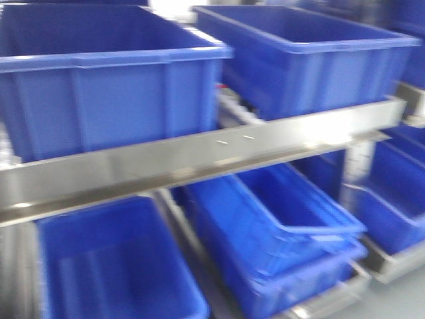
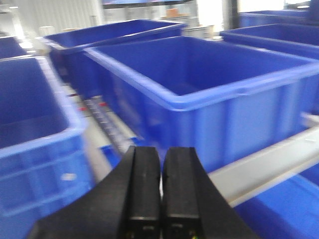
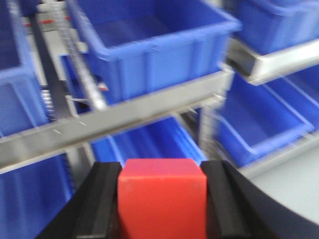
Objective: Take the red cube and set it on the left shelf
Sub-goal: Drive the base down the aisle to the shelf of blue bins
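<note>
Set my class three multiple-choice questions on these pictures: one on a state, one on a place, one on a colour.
1. How is the left gripper? A. Wide open. B. Half open. C. Shut, holding nothing.
2. Where is the red cube? A. Nowhere in view. B. In the left gripper. C. In the right gripper.
3. What colour are the bins? A. Blue. B. Green. C. Grey.
Answers: 1 C, its fingers meet with nothing between them; 2 C, the right wrist view shows it clamped there; 3 A, every bin in all three views is blue.
</note>
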Tool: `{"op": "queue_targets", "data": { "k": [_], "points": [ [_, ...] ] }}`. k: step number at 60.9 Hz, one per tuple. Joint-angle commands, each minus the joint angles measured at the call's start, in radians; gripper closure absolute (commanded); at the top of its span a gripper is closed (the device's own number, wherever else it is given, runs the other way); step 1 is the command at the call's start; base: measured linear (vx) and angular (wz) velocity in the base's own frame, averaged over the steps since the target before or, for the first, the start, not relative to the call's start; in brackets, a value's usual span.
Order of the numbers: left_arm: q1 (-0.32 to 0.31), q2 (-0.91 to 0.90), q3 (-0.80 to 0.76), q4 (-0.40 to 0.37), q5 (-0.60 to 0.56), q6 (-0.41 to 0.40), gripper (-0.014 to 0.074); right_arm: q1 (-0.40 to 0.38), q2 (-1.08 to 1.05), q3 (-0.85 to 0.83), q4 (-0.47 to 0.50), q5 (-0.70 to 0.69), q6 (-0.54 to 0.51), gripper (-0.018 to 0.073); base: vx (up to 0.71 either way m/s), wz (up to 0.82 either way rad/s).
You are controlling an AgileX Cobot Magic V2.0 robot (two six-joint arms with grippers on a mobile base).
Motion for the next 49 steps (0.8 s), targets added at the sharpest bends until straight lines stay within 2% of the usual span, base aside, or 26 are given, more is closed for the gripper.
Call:
{"op": "queue_targets", "data": {
  "k": [1,28,49],
  "points": [
    [-0.006,0.008,0.022,-0.002,-0.084,0.002,0.0491,0.000,0.004,-0.029,-0.010,-0.088,-0.004,0.0493,0.37,0.69],
    [-0.006,0.008,0.022,-0.002,-0.084,0.002,0.0491,0.000,0.004,-0.029,-0.010,-0.088,-0.004,0.0493,0.29,0.63],
    [-0.006,0.008,0.022,-0.002,-0.084,0.002,0.0491,0.000,0.004,-0.029,-0.010,-0.088,-0.004,0.0493,0.19,0.48]
  ]
}}
